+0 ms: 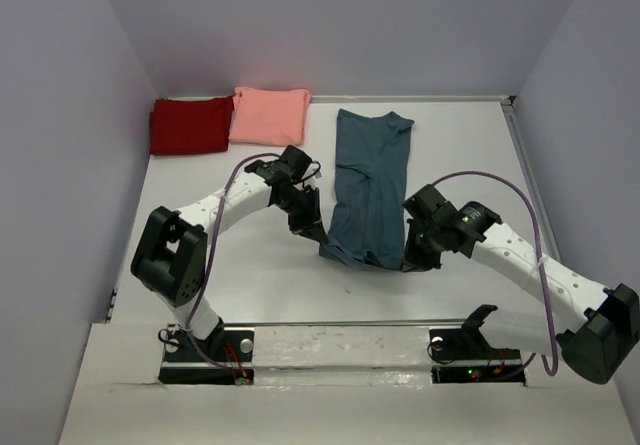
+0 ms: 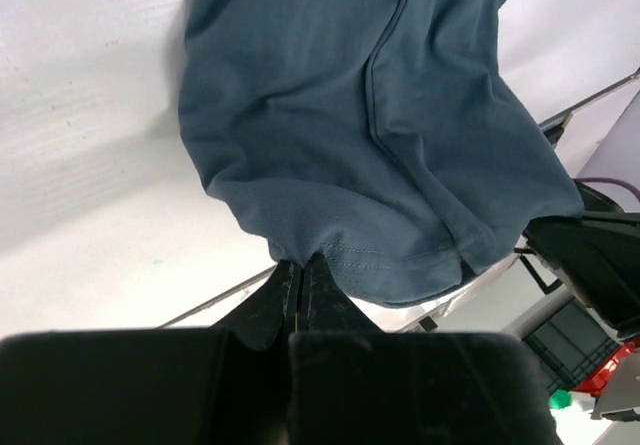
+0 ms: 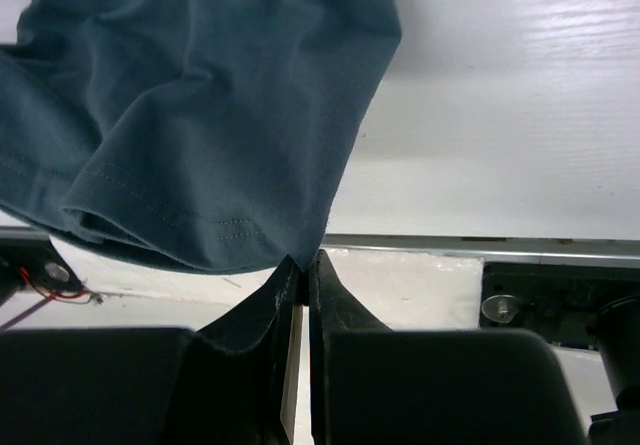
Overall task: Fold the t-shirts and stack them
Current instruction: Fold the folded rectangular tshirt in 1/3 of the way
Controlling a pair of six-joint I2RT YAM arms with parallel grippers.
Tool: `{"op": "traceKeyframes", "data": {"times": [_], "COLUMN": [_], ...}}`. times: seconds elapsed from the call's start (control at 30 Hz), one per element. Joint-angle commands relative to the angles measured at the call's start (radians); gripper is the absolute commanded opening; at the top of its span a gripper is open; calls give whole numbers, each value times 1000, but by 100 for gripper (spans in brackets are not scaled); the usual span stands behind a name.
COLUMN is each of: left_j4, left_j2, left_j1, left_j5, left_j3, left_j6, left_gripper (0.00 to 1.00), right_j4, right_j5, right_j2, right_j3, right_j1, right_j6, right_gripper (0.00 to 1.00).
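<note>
Where the teal t-shirt [image 1: 370,180] lies: you see it as a long narrow strip down the centre of the overhead frame. Its far end is flat on the bench [image 1: 250,285] toward the top, and its near end is gathered between your two hands.
Left hand [image 2: 302,262]: your fingers are pressed together on the stitched hem at the strip's lower-left corner in the overhead frame. In the wrist view the cloth spreads up and away from the fingertips.
Right hand [image 3: 305,260]: your fingers are drawn narrow on the hem at the strip's lower-right corner. The fabric fans toward the upper left of the wrist view.
Near hem: bunched and wrinkled between the two grips, with a lengthwise crease running up the cloth.
Red t-shirt [image 1: 190,125]: folded, at the upper left of the overhead frame, by the bench's back edge.
Pink t-shirt [image 1: 270,115]: folded, just right of the red one and touching it, apart from the teal strip.
Arms: both reach in from the bottom corners and meet at the strip's near end.
</note>
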Motion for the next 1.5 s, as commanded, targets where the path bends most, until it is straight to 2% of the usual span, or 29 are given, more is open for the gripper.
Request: {"op": "traceKeyframes", "data": {"times": [0.0,0.2,0.47,0.87,1.47], "left_j4": [-47,-69,-119,-168,-251], "left_j2": [25,84,194,294,406], "left_j1": [16,34,59,99,108], "left_j5": [12,17,26,34,9], "left_j3": [73,137,261,410,648], "left_j6": [45,66,103,123,134], "left_gripper": [0,0,0,0,0], "right_j4": [18,43,83,130,134], "right_j5": [-38,-89,-150,-206,-235], "right_j2": [5,66,195,334,429], "right_j3": [57,118,213,295,411], "right_j1": [-84,-214,-305,-373,-423], "right_j6": [-80,-200,-304,-375,-435], "right_gripper": [0,0,0,0,0]}}
